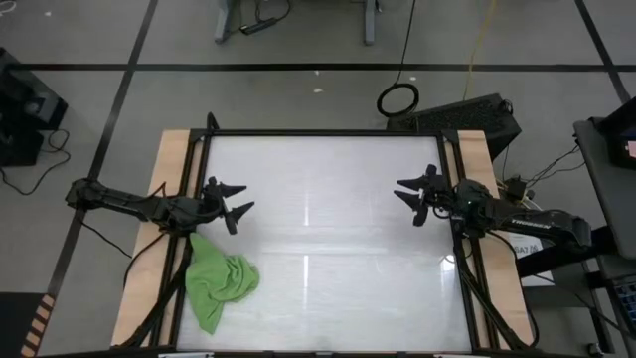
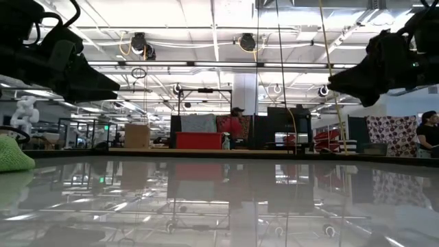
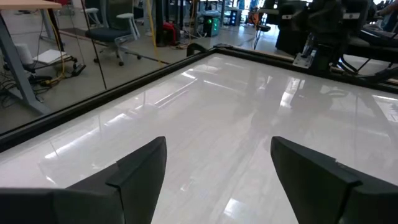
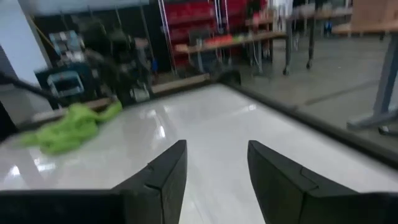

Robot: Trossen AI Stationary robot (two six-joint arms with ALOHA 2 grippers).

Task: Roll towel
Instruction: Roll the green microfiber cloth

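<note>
Left gripper [image 1: 238, 204] is hovering with fingers spread and empty, just beyond your towel [image 1: 217, 278], which is lying crumpled at the table's [image 1: 328, 189] near-left corner (unrolled). Right gripper [image 1: 412, 199] is moving opposite, fingers parted, holding nothing.

Two dark, slender jointed arms are seen, one at the table's left side, one at its right, each ended by a gripper with two black, wedge-shaped fingers: the left gripper [image 1: 235, 203] and the right gripper [image 1: 414, 202]. The finger surfaces are matte and angular (flat-faced, stepped near the base). Black cables are trailed from both arm bases.
</note>
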